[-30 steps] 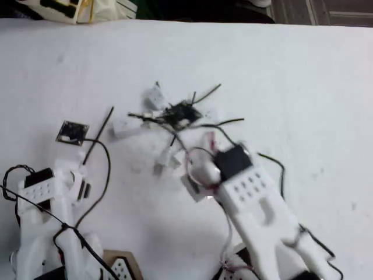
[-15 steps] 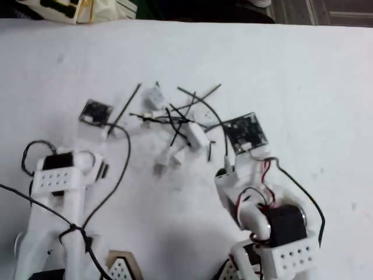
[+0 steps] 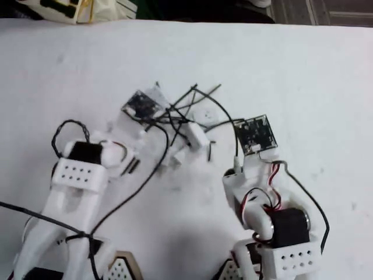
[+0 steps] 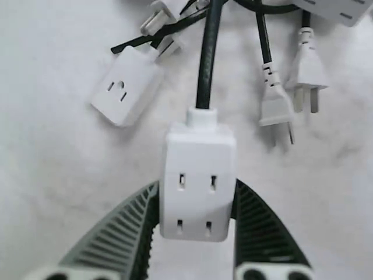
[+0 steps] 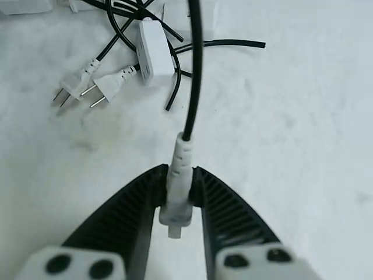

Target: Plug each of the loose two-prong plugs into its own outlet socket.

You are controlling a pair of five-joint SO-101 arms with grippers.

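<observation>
Your white table (image 3: 303, 70) has a tangle of black cords (image 3: 180, 116) on it. Your left gripper (image 4: 196, 198) pinches a white socket block (image 4: 198, 166) just beside the tangle. Your right gripper (image 5: 178, 178) pinches a white plug (image 5: 176, 201) near the tangle. Two loose plugs (image 5: 112, 86) lie at the tangle's edge.

Left claw (image 4: 196, 193) has advanced toward the tangle (image 3: 180, 116); right claw (image 5: 179, 171) drew its plug (image 5: 176, 195) back.

Brightness: strong, even light on the white tabletop (image 3: 326, 81); a dark strip along the high view's top edge.
Shadows: soft grey at lower centre, between the arms (image 3: 76, 192); faint under the outlet block (image 4: 197, 184) and the plug (image 5: 176, 192).
Glare: white plastic nearly merges with the tabletop.
</observation>
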